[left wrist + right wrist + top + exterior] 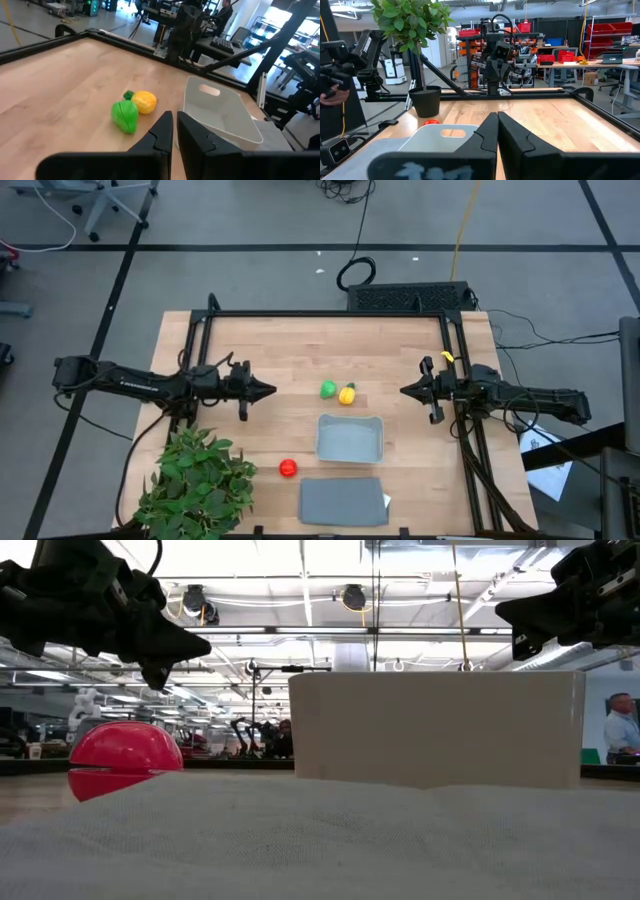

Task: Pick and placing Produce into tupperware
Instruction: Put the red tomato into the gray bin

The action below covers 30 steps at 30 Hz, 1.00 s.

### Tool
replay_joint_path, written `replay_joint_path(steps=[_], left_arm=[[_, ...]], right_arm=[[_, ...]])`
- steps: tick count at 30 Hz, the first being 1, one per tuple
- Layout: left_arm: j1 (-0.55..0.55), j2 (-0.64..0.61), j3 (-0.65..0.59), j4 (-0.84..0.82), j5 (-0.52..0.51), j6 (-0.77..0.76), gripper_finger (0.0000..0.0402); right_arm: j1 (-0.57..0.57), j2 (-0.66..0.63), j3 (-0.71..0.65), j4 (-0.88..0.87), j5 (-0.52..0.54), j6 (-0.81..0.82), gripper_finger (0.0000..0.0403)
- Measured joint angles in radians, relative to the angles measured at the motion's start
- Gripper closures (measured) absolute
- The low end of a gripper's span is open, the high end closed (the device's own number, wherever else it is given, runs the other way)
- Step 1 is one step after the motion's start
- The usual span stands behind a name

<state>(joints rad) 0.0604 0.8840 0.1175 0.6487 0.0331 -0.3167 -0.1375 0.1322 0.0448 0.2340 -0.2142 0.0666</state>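
Observation:
The green round piece point(328, 390) and the yellow piece with a green tip point(347, 394) lie side by side mid-table, also the green point(125, 116) and yellow point(144, 102) in the left wrist view. The red round piece point(288, 468) rests near the front, large in the low view point(122, 759). The pale grey-blue tupperware point(350, 437) sits just nearer than the green and yellow pieces, empty. My left gripper point(270, 390) hovers shut left of the produce. My right gripper point(405, 391) hovers shut right of it.
A flat darker grey cloth point(342, 501) lies at the near edge, in front of the tupperware. A leafy green plant point(196, 478) stands at the near left corner. A black frame point(330, 315) borders the far side and both flanks of the table.

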Motion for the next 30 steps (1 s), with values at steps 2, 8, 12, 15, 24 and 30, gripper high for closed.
replay_joint_path(steps=[2,8,12,15,24,30], left_arm=[[0.000,0.001,0.001,0.000,0.000,0.007,0.0376],[0.000,0.005,0.012,-0.013,0.000,0.006,0.0376],[-0.010,0.067,0.120,-0.196,-0.007,-0.029,0.0376],[-0.020,0.154,0.246,-0.332,-0.013,-0.022,0.0376],[-0.009,0.369,0.506,-0.588,0.101,0.129,0.0376],[0.019,0.479,0.615,-0.647,0.258,0.292,0.0376]], right_arm=[[0.000,0.000,0.000,0.000,0.000,0.000,0.0403],[0.000,0.000,0.000,0.000,0.000,0.000,0.0403],[0.000,0.000,0.000,0.000,0.000,-0.001,0.0403],[0.000,0.000,0.000,0.000,0.000,-0.002,0.0403],[0.000,0.000,0.000,-0.001,0.001,0.000,0.0403],[0.000,0.000,0.000,-0.008,0.001,0.000,0.0403]])
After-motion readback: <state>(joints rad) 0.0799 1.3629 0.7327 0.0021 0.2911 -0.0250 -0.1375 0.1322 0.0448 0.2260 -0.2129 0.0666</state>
